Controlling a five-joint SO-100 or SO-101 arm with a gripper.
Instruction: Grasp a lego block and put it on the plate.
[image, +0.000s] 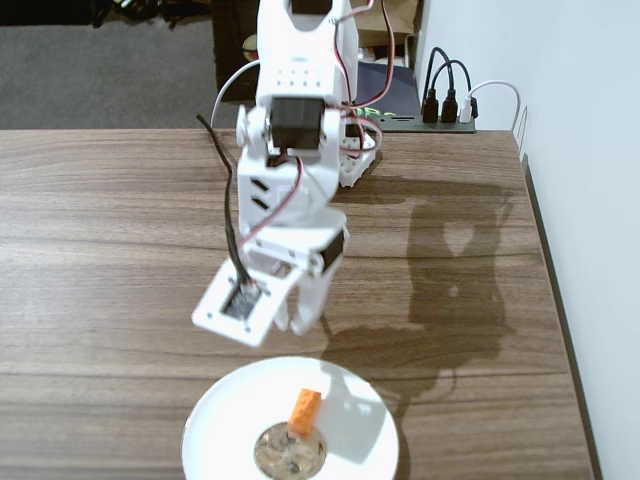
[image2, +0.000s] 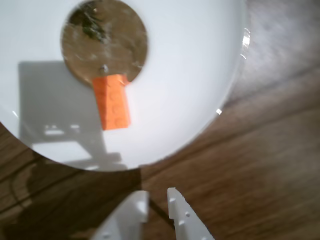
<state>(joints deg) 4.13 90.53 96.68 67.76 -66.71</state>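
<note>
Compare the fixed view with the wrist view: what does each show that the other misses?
Only the fixed view shows the arm's body, the power strip and the wall. Only the wrist view shows the gripper fingertips up close, a narrow gap between them, empty, above bare table. Both show the lego block lying on the plate, overlapping its grey centre.

lego block (image: 304, 412) on plate (image: 222, 415), tool (image: 305, 322) above table (image: 110, 250) behind plate

**A brown table by a white wall**

The wooden table (image: 120, 250) is brown with long lines. A white wall (image: 580, 150) stands on the right. Behind is grey floor (image: 100, 70). Black plugs (image: 445, 105) sit in a power strip. Dark shadows fall on the wood.
</note>
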